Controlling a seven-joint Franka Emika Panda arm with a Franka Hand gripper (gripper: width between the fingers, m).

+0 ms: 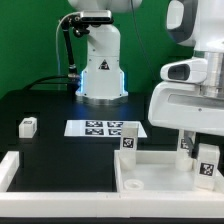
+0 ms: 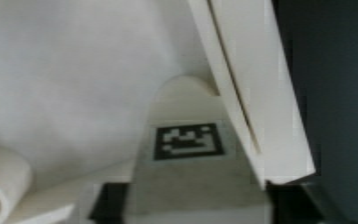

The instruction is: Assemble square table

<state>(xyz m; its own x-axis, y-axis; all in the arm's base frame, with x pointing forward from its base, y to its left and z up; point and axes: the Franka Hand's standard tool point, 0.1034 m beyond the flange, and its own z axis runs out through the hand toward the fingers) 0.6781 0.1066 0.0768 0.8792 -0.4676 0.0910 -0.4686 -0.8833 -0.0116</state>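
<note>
The gripper (image 2: 190, 190) is closing on a tagged leg (image 2: 188, 140); tabletop (image 2: 69, 90) beside it.

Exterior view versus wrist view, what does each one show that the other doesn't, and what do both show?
Only the exterior view shows the robot base, the marker board, a lone leg block on the dark table and the L-shaped rail. Only the wrist view shows one tagged leg close up, next to a raised rim. Both show the white tabletop and at least one tagged leg.
</note>
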